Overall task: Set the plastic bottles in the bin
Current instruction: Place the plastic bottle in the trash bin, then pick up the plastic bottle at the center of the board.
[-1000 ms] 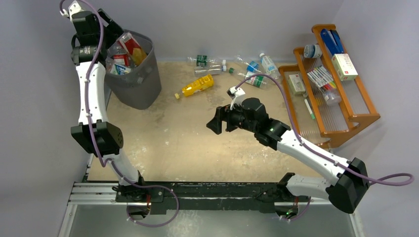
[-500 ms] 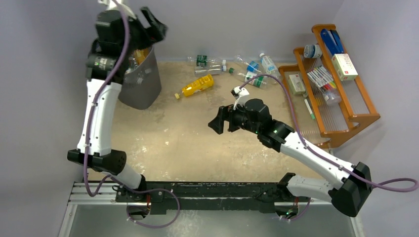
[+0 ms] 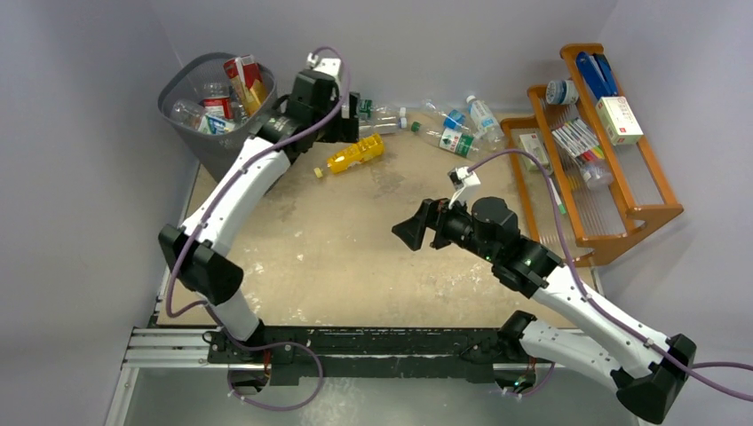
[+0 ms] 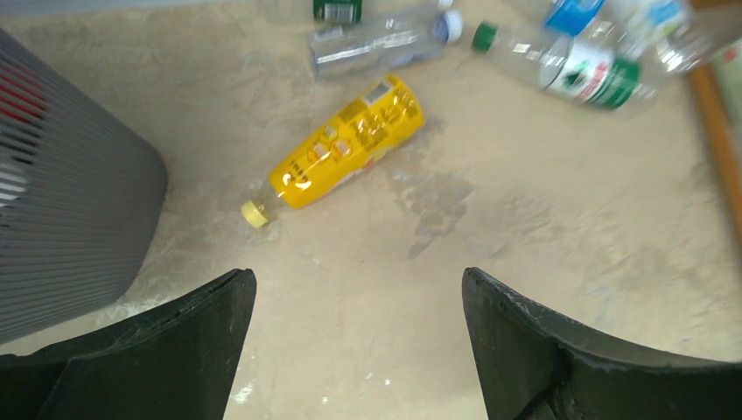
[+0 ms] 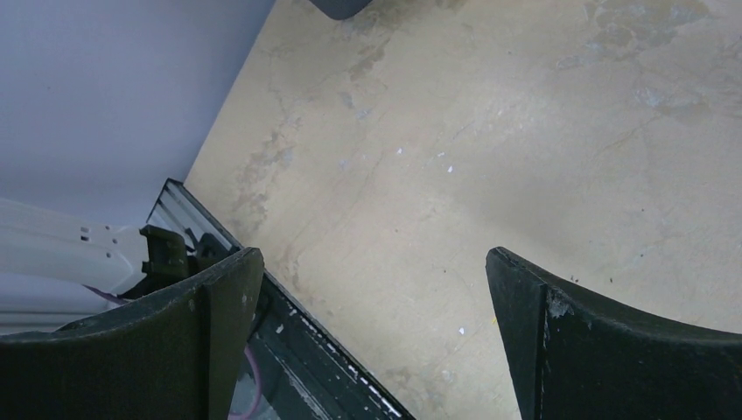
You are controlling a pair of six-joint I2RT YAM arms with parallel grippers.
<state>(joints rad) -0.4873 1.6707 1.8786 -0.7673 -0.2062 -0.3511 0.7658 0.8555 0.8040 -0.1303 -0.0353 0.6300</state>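
Plastic bottles [image 3: 448,140] on the surface [image 3: 337,257]: I count six. One yellow bottle [image 4: 346,144] lies on its own near the bin [image 3: 197,140]. Five mostly clear ones are bunched along the far edge, beside the wooden rack [image 3: 661,209]. The bin holds a pile too, maybe five, but they overlap, so no firm count from me. My left wrist view cuts off the bottles at its top edge. Left pincer [image 4: 354,280] hangs spread wide and empty, the yellow bottle just ahead of it. Right pincer [image 5: 372,258] is gaping too, gripping nothing, over bare surface well apart from any bottle.
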